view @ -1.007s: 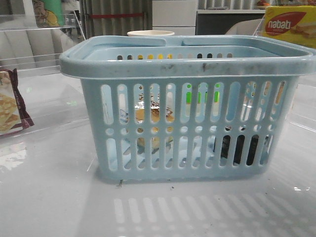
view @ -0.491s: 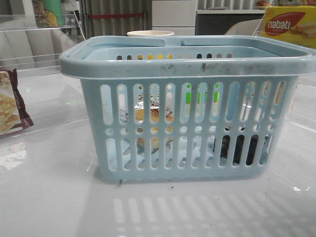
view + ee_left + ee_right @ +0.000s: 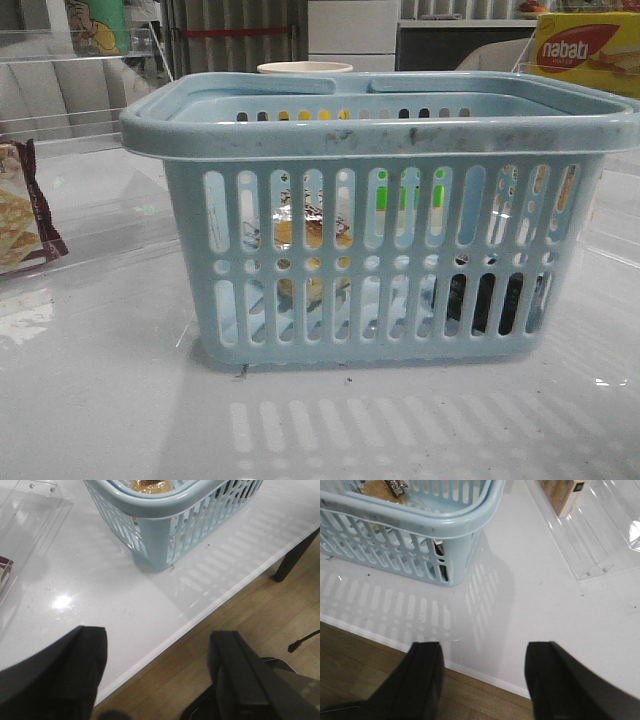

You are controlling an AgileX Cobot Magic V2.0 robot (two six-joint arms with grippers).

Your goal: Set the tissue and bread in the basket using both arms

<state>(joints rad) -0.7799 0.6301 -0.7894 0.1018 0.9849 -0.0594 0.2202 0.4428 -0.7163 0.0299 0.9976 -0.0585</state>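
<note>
The light-blue basket [image 3: 380,215] stands in the middle of the white table. Through its slots I see the golden-brown bread pack [image 3: 308,240] inside on the left and the dark tissue pack [image 3: 490,300] inside at the lower right. The bread also shows in the left wrist view [image 3: 150,485] and the right wrist view [image 3: 385,487]. My left gripper [image 3: 160,645] is open and empty, back over the table's front edge, apart from the basket [image 3: 165,510]. My right gripper [image 3: 482,655] is open and empty, also at the front edge, apart from the basket [image 3: 420,525].
A maroon-edged cracker packet [image 3: 22,205] lies at the far left on a clear acrylic tray [image 3: 30,515]. A yellow-red "nabati" box [image 3: 588,50] stands at the back right. A clear tray [image 3: 595,535] lies right of the basket. Wooden floor lies beyond the table edge [image 3: 200,625].
</note>
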